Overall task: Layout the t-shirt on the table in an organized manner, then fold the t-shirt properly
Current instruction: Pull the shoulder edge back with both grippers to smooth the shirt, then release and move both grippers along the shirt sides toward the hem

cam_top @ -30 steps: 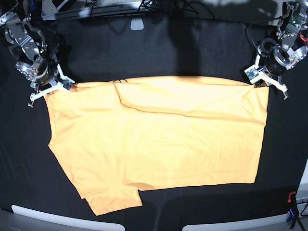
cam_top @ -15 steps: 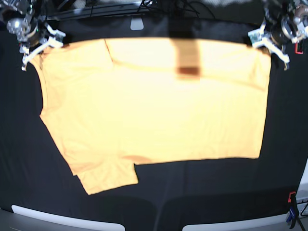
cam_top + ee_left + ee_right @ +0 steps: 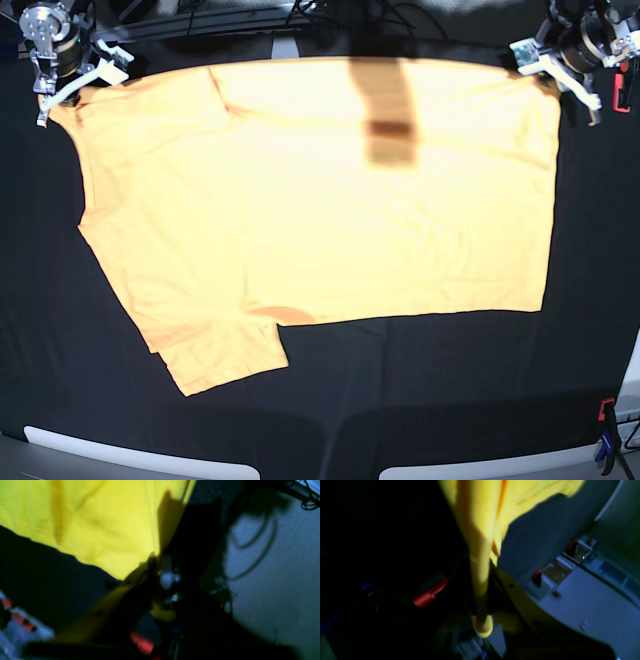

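The light orange-yellow t-shirt [image 3: 320,200] is stretched wide between my two grippers, which hold its two upper corners near the far edge of the black table [image 3: 450,400]. One sleeve [image 3: 225,360] hangs out at the lower left. My left gripper [image 3: 550,68] is shut on the shirt's upper right corner, and in the left wrist view [image 3: 151,561] the cloth [image 3: 100,517] runs out of its jaws. My right gripper [image 3: 75,85] is shut on the upper left corner, and in the right wrist view [image 3: 490,562] the cloth [image 3: 520,500] is bunched at its jaws.
A dark band of shadow [image 3: 385,120] falls on the shirt's upper middle. Cables and a rail [image 3: 250,15] run along the far edge. A red clamp [image 3: 606,410] sits at the right front edge. White panels [image 3: 130,458] border the near edge.
Both grippers have moved toward the far edge with the shirt's corners in them. The shirt has been drawn along and now spreads taller and flatter in the base view.
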Controlling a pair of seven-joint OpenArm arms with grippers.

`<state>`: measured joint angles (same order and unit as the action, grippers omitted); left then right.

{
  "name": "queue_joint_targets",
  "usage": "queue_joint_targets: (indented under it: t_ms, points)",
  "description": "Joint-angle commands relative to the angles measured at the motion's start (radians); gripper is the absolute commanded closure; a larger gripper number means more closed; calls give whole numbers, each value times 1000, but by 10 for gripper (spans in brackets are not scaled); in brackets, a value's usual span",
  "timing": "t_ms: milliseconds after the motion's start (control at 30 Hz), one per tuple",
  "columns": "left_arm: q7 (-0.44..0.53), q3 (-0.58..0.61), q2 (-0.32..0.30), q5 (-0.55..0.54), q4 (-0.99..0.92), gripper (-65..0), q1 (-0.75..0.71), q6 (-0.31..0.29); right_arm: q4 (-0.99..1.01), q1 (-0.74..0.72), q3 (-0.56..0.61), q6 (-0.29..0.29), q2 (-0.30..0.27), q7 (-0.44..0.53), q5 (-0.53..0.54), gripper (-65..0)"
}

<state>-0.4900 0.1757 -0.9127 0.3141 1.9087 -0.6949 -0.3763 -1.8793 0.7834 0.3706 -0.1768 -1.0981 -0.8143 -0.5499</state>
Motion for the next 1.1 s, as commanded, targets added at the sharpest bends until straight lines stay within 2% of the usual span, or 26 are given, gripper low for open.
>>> queue_joint_targets:
  t_ms: [0,33,67,133,200,333,433,500,633,733,833,933,1067]
  points:
    - [-29,-12,-22,8,16,-245,-3,10,-29,6,-12,-10,-25,-52,-11,0]
    - [-59,-12,-22,9,23,-306,-4,8,-53,13,-12,-10,-30,-68,-11,0]
    - [-86,-12,-23,9,31,-336,-3,1,-78,19,-12,-10,-36,-82,-11,-30]
    - [-125,-12,-31,6,51,-340,-4,-30,-127,42,-12,-9,-51,-108,-12,-100]
    - [-151,-12,-48,6,74,-340,-3,-43,-172,61,-13,-10,-63,-110,-26,-142]
    - [-150,-53,-95,-17,114,-340,-3,-25,-228,61,-51,-50,-58,-87,-34,-147]
    - [-58,-173,-96,-164,114,-340,-3,-20,-239,61,-134,-61,-43,-27,6,-147]
    - [31,-268,-88,-273,110,-339,-2,-19,-239,45,-203,-58,-26,39,121,-147]
    - [103,-410,-19,-449,67,-339,63,-19,-239,-38,-312,-12,37,122,360,-147]
    - [103,-428,47,-554,-18,-339,178,-20,-238,-143,-338,40,90,177,494,-147]
    - [110,-428,142,-645,-142,-339,319,-21,-226,-278,-338,86,158,178,593,-147]
    - [98,-428,225,-717,-259,-339,439,-30,-169,-396,-338,109,226,177,664,-147]
    - [91,-428,313,-762,-371,-339,564,-67,-50,-551,-338,158,310,179,728,-147]
